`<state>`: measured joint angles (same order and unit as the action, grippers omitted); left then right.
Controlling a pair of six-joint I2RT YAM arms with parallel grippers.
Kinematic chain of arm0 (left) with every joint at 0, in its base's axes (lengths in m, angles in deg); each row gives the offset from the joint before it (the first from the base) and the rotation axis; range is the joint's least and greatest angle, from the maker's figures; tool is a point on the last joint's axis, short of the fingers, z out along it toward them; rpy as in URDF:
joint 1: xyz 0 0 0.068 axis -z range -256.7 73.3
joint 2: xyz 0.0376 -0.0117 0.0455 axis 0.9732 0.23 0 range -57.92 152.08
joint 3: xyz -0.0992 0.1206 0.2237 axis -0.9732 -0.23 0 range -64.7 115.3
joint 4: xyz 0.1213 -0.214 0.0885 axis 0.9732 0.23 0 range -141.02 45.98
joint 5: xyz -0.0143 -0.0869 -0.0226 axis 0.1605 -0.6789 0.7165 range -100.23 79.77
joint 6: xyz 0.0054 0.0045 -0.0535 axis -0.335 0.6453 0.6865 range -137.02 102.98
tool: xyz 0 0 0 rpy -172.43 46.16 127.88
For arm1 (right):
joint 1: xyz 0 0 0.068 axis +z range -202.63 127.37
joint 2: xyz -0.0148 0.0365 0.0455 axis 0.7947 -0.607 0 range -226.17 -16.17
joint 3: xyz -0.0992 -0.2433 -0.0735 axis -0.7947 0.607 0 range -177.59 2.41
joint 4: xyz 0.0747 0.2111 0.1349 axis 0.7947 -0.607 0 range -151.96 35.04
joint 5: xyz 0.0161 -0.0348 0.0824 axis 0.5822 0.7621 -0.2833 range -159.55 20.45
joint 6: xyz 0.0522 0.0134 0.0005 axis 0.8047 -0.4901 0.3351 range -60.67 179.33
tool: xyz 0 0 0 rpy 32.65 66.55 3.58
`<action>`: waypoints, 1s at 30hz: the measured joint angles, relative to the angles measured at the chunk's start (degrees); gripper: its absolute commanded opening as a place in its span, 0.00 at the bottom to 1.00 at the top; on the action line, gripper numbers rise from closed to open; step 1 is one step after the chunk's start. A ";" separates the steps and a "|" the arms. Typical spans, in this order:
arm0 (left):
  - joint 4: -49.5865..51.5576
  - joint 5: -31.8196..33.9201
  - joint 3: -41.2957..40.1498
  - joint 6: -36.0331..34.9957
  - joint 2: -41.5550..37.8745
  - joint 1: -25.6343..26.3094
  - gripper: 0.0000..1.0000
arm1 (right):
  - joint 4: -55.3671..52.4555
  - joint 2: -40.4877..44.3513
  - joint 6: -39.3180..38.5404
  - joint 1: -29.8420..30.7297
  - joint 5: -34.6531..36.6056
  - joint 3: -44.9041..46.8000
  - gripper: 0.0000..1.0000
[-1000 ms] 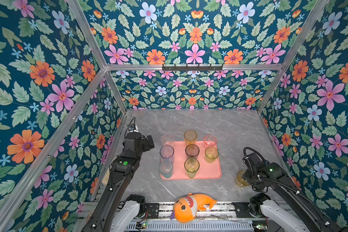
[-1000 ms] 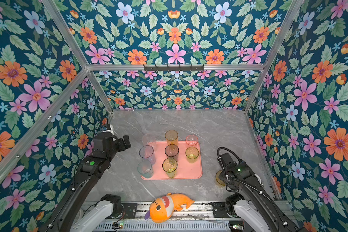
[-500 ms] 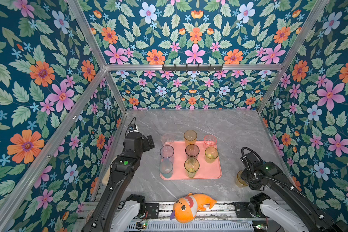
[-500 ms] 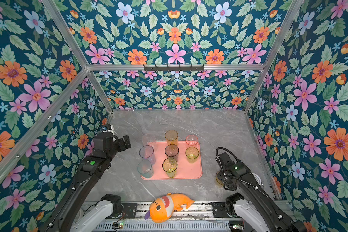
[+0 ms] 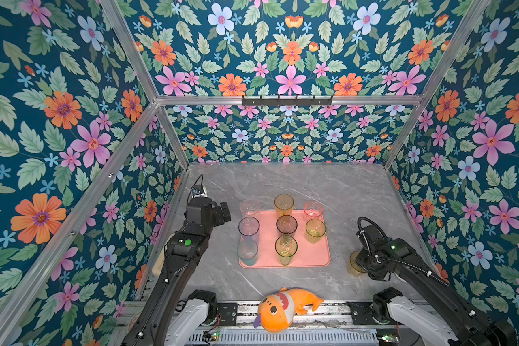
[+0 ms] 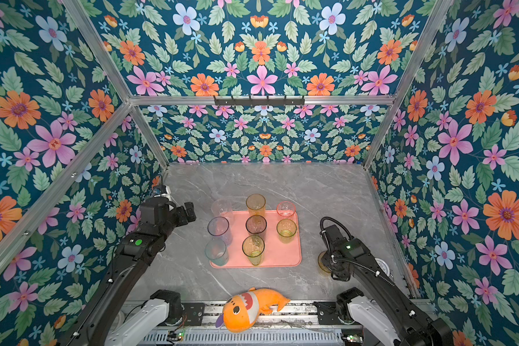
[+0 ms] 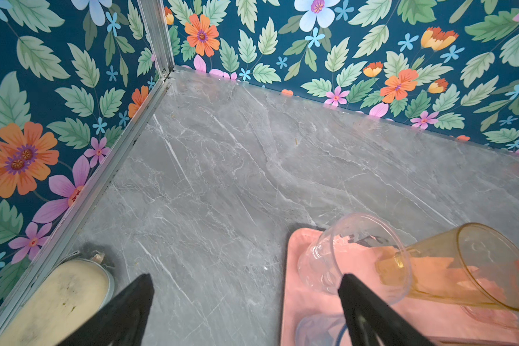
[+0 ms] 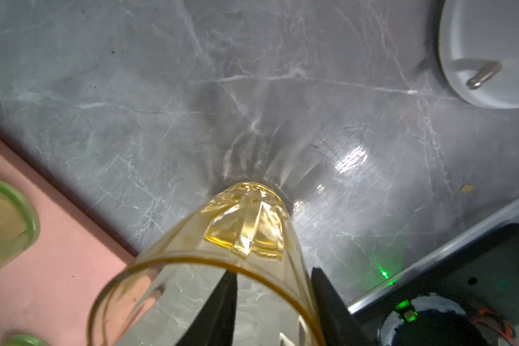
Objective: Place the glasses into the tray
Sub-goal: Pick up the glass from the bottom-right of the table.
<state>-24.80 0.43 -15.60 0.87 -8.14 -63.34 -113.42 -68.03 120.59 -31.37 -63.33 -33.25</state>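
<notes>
Straddling the wall of the yellow glass (image 8: pixel 243 227), the right gripper (image 8: pixel 273 269) has one finger down inside the rim and the other outside it. The jaws are partly spread: the outer finger sits just beside the wall, while a gap shows between the wall and the inner finger. I cannot tell whether either finger presses on it. The glass stands upright on the grey table (image 5: pixel 282 179), off the right side of the tray (image 5: pixel 312 257) and near its front corner. In both top views the arm hides part of it (image 5: pixel 354 263) (image 6: pixel 322 263). A white disc (image 8: pixel 492 60) lies on the table beyond the glass, apart from it.

The left gripper (image 7: pixel 246 281) is spread wide with nothing between its fingers. It hovers over bare table just beside the tray's back left corner. A beige dish (image 7: pixel 57 299) lies against the left wall.

Eight glasses stand upright in the tray:
- **Back row:** clear glass (image 5: pixel 250 207), amber glass (image 5: pixel 283 205) and pink glass (image 5: pixel 312 209).
- **Middle row:** blue-grey glass (image 5: pixel 248 227), smoke glass (image 5: pixel 286 225) and lime glass (image 5: pixel 315 230).
- **Front row:** teal glass (image 5: pixel 247 253) and green glass (image 5: pixel 286 250).

A plush fish (image 5: pixel 285 308) lies on the front rail between the arm bases — well apart from the tray.
</notes>
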 measured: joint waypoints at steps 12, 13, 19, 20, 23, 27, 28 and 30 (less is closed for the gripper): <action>0.11 0.00 -0.17 0.00 -0.28 -0.02 0.99 | 1.64 -1.33 -1.55 0.00 -0.04 -0.94 0.33; 0.11 -0.02 -0.17 0.02 -0.28 -0.02 0.99 | 1.68 -1.46 -1.68 0.00 -0.04 -0.92 0.32; 0.35 -0.02 -0.20 0.02 -0.85 -0.02 0.99 | 3.23 -2.03 -1.97 -0.02 -0.07 -0.59 0.26; 0.39 -0.02 -0.20 0.02 -0.87 -0.02 0.99 | 3.50 -2.12 -2.08 -0.02 -0.07 -0.59 0.25; 0.44 -0.02 -0.20 0.02 -0.87 -0.02 0.99 | 4.09 -2.45 -2.93 -0.02 -0.02 -0.59 0.23; 0.44 -0.02 -0.20 0.02 -0.81 0.00 0.99 | 4.33 -2.84 -3.48 -0.02 -0.02 -0.63 0.17; 0.46 -0.02 -0.20 0.02 -0.79 0.00 0.99 | 4.28 -3.02 -4.13 -0.02 0.00 -0.79 0.16; 0.46 -0.02 -0.20 0.02 -0.79 0.00 0.99 | 4.28 -3.52 -4.48 -0.04 0.24 -1.27 0.11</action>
<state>-24.34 0.40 -15.80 0.89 -8.93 -63.34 -109.14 -71.55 116.11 -31.41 -63.09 -34.52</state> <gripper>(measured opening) 0.993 0.150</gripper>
